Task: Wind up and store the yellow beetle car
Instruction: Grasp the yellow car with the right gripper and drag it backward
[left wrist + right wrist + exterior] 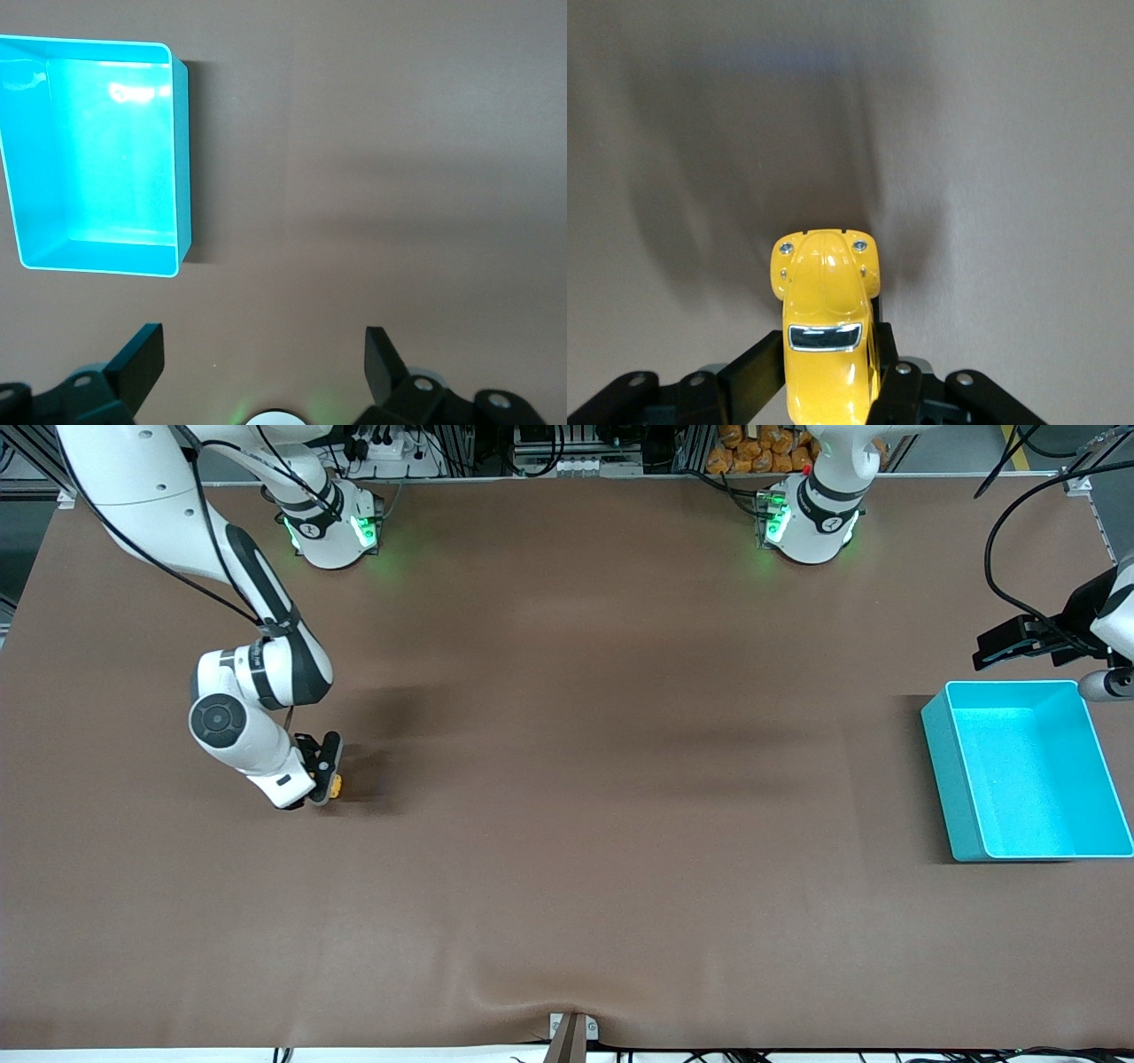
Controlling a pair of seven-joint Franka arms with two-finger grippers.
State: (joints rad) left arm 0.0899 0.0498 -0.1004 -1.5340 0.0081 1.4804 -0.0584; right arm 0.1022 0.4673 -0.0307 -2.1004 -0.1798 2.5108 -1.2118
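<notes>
A: Right gripper (330, 779) status?
B: Clamped on the yellow beetle car (824, 332), nose protruding past the fingertips, low over the brown table (567, 824).
A: Left gripper (264, 359)?
B: Jaws wide, empty, waiting near the turquoise bin (939, 744)

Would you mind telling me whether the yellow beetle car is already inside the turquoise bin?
No, the yellow beetle car sits clamped in the right gripper, and the turquoise bin holds nothing.
</notes>
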